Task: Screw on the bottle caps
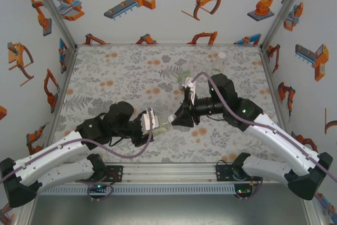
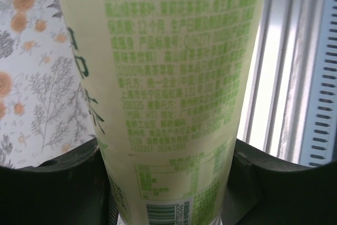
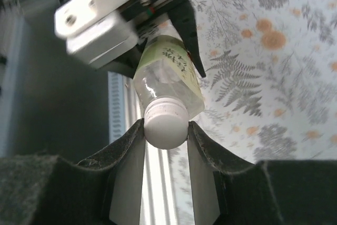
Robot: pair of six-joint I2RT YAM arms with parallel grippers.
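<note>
Gripping the bottle by its body, the left gripper holds it sideways over the mat, near the front edge; the right gripper is pinched on the white cap at its neck.

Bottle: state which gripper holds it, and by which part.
Left gripper clamps the bottle around its labelled body; right gripper's jaws are shut on the white cap at its neck.

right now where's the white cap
In the right wrist view the white cap sits atop the bottle, pinched in the right hand; the left hand grips the bottle.
</note>
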